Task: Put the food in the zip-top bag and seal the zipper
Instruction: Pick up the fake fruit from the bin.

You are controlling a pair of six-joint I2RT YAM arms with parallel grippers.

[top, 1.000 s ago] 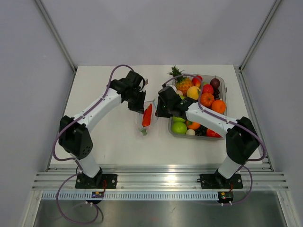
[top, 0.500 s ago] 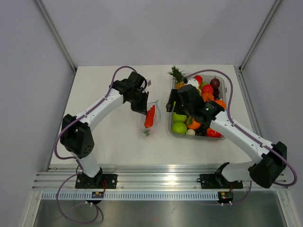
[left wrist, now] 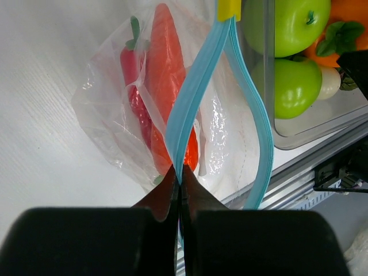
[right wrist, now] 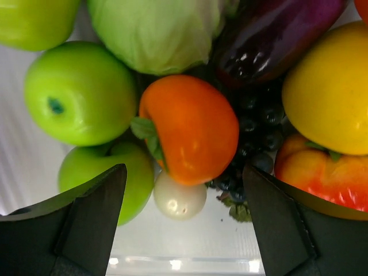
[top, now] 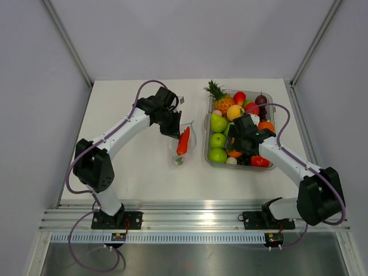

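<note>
R arm shifted over tray | L jaws pinch zipper, wrist-cam only

The zipper runs out of the left wrist view at the top edge, and its near end is hidden between the closed fingers of the left gripper. The orange piece partly covers the red chili pepper.
</note>
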